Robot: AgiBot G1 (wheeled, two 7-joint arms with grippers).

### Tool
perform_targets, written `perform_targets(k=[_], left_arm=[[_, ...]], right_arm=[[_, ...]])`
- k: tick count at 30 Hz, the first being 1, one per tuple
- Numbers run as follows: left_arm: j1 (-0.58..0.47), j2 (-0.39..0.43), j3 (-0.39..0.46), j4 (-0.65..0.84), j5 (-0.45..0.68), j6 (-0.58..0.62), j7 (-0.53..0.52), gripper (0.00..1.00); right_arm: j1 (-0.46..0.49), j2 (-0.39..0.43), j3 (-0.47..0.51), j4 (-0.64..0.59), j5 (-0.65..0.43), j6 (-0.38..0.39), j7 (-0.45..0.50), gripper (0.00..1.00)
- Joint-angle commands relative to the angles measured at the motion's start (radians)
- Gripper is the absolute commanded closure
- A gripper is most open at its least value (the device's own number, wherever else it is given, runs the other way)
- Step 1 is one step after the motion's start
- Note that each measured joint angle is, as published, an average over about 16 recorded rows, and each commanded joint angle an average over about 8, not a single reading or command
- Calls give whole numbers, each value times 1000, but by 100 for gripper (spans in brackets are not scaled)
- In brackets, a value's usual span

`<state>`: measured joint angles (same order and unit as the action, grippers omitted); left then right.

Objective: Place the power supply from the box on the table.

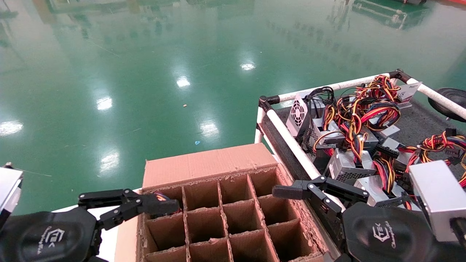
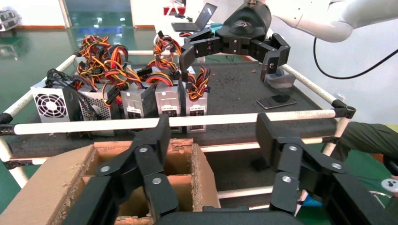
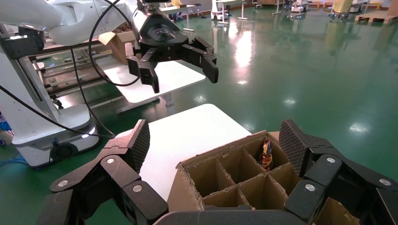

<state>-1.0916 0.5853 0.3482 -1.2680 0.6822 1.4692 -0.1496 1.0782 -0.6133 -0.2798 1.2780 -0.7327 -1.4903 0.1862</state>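
The box (image 1: 204,165) stands low in the middle of the head view, its square cells mostly empty. A power supply shows only as red, yellow and orange wires (image 1: 160,197) in the far-left cell, also seen from the right wrist (image 3: 267,153); its body is hidden. My left gripper (image 1: 125,203) is open, one finger at that cell's edge. In its own view the left gripper (image 2: 213,136) spans the box corner (image 2: 199,164). My right gripper (image 1: 320,189) hangs open over the box's right edge beside the table rail (image 1: 291,145). The right gripper (image 3: 216,140) holds nothing.
Several power supplies (image 1: 346,163) with tangled wires crowd the near part of the table (image 2: 187,121). A flat dark plate (image 2: 277,101) lies farther along it. The box rests on a white surface (image 3: 187,136). Green floor lies beyond.
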Motion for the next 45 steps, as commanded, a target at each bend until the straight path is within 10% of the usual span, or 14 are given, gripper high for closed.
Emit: perform_targets(k=[1, 26, 35, 45], left_arm=[[0, 0, 0, 0, 0, 0, 0, 100], [0, 0, 0, 0, 0, 0, 0, 98], [0, 0, 0, 0, 0, 0, 0, 0], [0, 0, 0, 0, 0, 0, 0, 0]], right_arm=[[0, 0, 0, 0, 0, 0, 0, 0], [0, 0, 0, 0, 0, 0, 0, 0], [-1, 0, 0, 1, 0, -1, 0, 0], [7, -29, -41, -22, -88, 43, 5, 0]])
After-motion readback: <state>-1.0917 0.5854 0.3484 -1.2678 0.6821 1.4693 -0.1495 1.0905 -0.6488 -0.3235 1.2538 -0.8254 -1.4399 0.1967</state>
